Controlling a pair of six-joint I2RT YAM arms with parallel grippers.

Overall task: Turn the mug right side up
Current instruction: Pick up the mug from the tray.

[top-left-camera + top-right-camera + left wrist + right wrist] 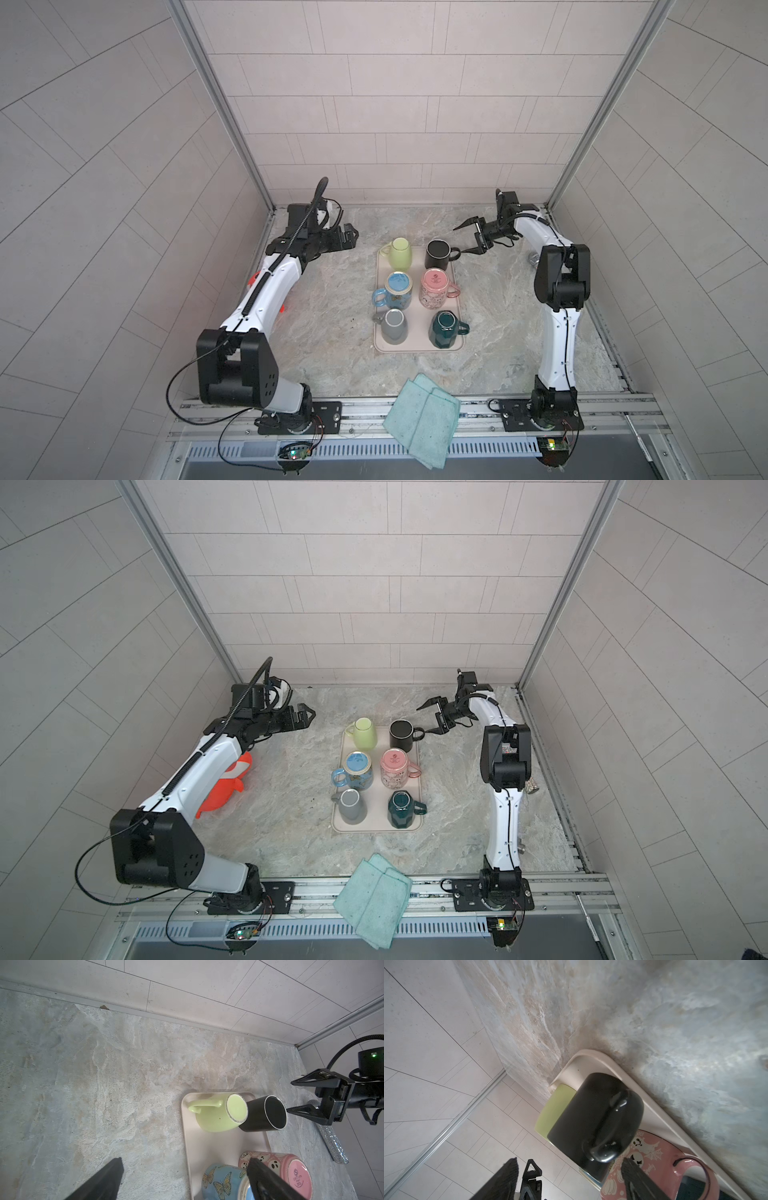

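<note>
A black mug (436,254) (401,734) stands bottom up at the far right corner of the beige tray (415,347). Its handle (455,253) points towards my right gripper (458,240) (422,720), which is open just beside it. In the right wrist view the handle (608,1126) lies just ahead of the spread fingers, with nothing between them. The left wrist view shows the mug's flat dark base (275,1112). My left gripper (348,237) (184,1159) is open and empty, left of the tray.
The tray also holds a green mug (401,252), a blue butterfly mug (397,291), a pink mug (434,289), a grey mug (392,328) and a teal mug (444,330). A teal cloth (424,415) hangs over the front edge. A glittery cylinder (332,1140) lies right of the tray.
</note>
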